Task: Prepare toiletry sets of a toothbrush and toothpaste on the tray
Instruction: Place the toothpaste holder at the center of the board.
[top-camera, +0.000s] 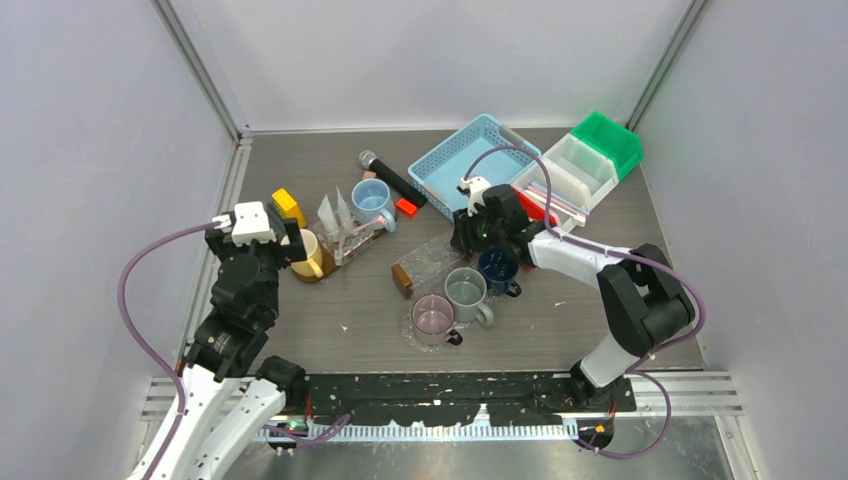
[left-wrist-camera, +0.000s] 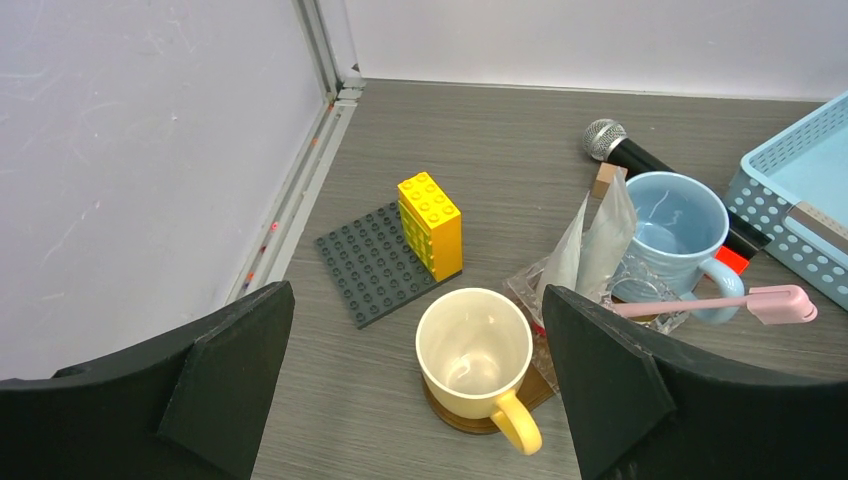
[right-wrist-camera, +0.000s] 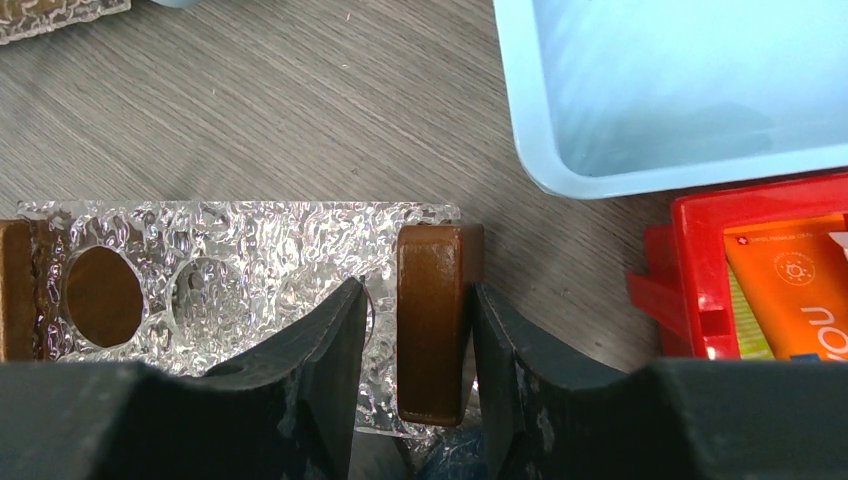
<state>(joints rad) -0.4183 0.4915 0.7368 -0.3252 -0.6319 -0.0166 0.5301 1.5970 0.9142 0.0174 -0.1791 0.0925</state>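
One pink toothbrush (left-wrist-camera: 715, 303): lying over a clear holder (left-wrist-camera: 640, 285) by the blue mug (left-wrist-camera: 675, 225).
Orange toothpaste tube (right-wrist-camera: 800, 300): inside the red bin (right-wrist-camera: 690, 250), near the tray (right-wrist-camera: 250, 245).
Tray surface: clear, textured, flat on the table.
Right gripper (right-wrist-camera: 420, 300): fingers clamped on the tray's wooden end (right-wrist-camera: 430, 265).
Left gripper (left-wrist-camera: 415, 310): fingers spread wide above the yellow mug (left-wrist-camera: 475, 350), holding nothing.
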